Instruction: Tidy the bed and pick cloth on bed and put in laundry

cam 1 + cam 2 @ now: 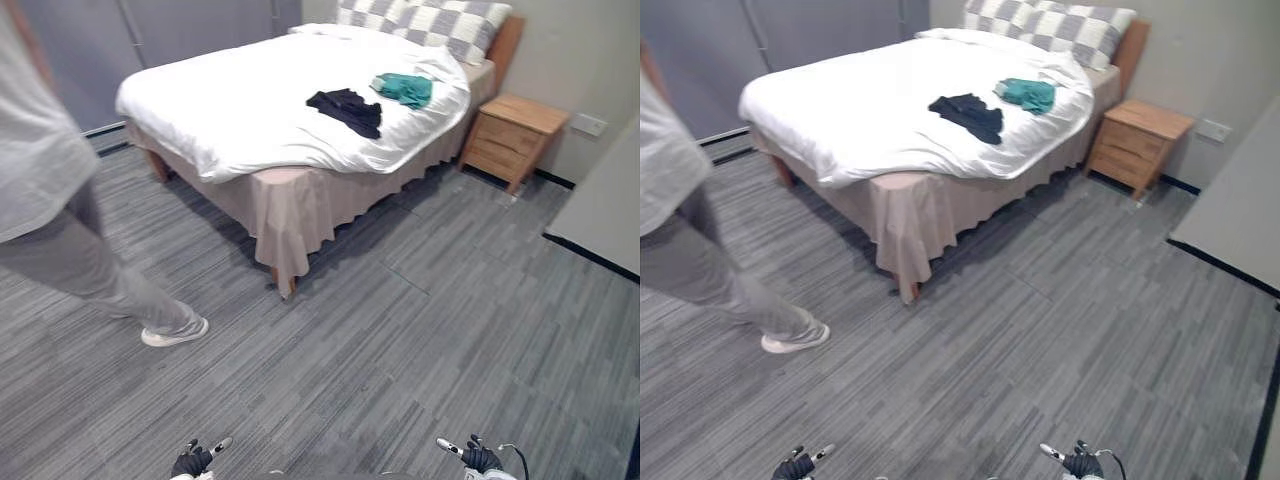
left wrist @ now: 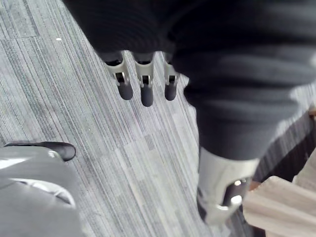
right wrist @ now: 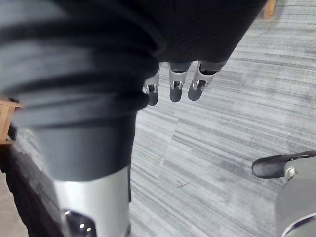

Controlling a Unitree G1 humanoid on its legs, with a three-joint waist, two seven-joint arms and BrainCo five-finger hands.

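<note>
**Silver-fingered hands empty, clothes on bed**

The left hand (image 1: 192, 462) and right hand (image 1: 480, 458) hung low over the grey floor (image 1: 400, 350), fingers relaxed, holding nothing. Well ahead, a black cloth (image 1: 347, 108) and a teal cloth (image 1: 405, 89) lay near each other on the white bed (image 1: 230, 100).

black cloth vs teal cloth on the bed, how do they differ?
Colour: the black cloth is dark, the teal cloth bright. Spread: the black cloth sprawls out longer, while the teal cloth is bunched more compactly. Place: the teal cloth lies nearer the checked pillows, the black cloth further from them. Both lie crumpled on the white duvet, close together.
</note>
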